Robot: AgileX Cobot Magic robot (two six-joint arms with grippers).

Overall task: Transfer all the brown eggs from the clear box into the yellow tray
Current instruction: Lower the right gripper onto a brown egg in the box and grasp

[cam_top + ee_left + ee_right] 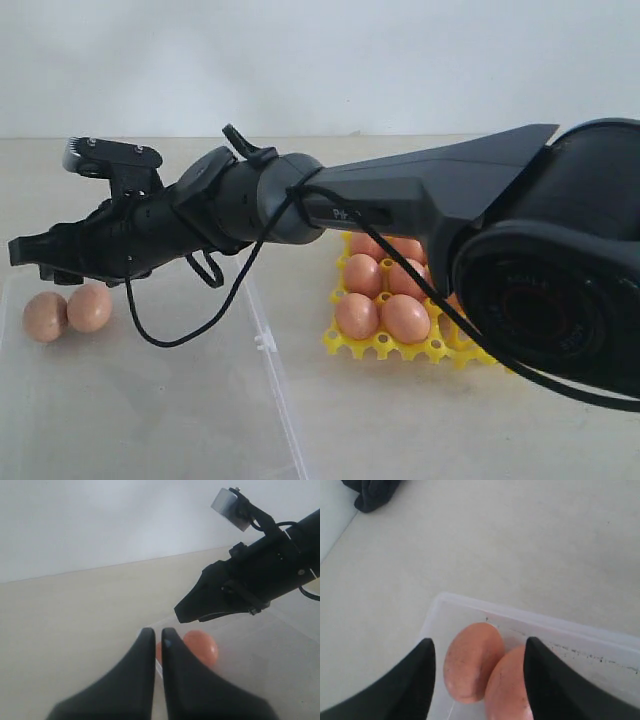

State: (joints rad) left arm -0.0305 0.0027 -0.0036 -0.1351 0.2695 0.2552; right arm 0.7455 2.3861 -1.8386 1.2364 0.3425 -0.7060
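**Right arm point(430, 200) over a touching pair**

Huge in the foreground, it reached right across to a corner of the clear box point(280, 420), and the right gripper point(478, 647) hung just above two brown eggs point(89, 307), the only ones I could see in the box. Its fingers point(415, 680) were spread wide, nothing held.

And the trouble was plain. Those two lay shell against shell, tight by the box's wall. From the wrist, one egg sat squarely between the fingers while the second poked out under one of them. Come straight down like that, I judged, and that finger would land on the neighbour: a crack, or a shove sending it rolling across the box floor. Close on both at once and smooth ovals could squirt free. The other finger had little room to the wall too. Catch it, and the light box could shift. A slack black cable point(170, 335) drooped from the arm over the box, a possible snag on the rim.

The left gripper point(156, 632) hung outside the box, fingers drawn to a thin slit, empty. The yellow tray point(385, 345) sat just beside the box's clip side, with eggs in most of the cups I could see. The arm hid the rest.
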